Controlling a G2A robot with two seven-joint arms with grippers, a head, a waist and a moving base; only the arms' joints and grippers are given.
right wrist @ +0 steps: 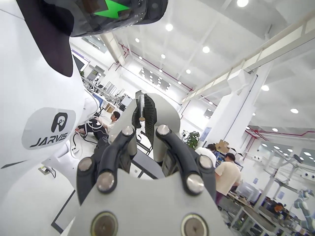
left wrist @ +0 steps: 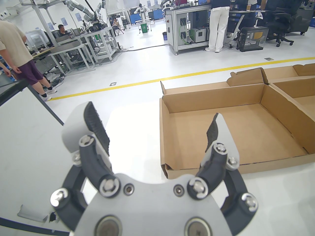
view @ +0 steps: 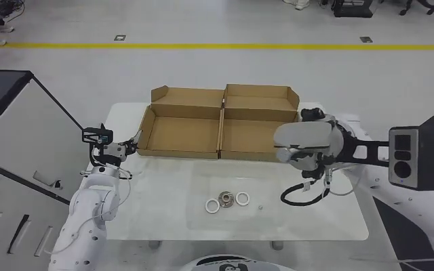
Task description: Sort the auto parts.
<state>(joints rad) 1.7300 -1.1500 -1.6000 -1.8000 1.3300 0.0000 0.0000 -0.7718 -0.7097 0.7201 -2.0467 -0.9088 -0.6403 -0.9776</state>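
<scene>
- On the table (view: 169, 203), near the front edge, lie a ring (view: 213, 205), a metal part (view: 225, 199) and a second ring (view: 242, 198), close in a row.
- Behind them, the left box (view: 182, 133) and the right box (view: 251, 139) sit open, side by side and touching.
- The left gripper (left wrist: 152, 114) is wide open and holds nothing. It is just beside the left box.
- The right gripper (right wrist: 142, 104) is pinched tight on a small screw (right wrist: 141, 109) and points up at the ceiling.

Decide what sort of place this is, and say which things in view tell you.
Probably a robotics lab or test hall: grey-and-white jointed robot arms at other stations, steel workbenches loaded with equipment, and a yellow line painted across the pale floor.
</scene>
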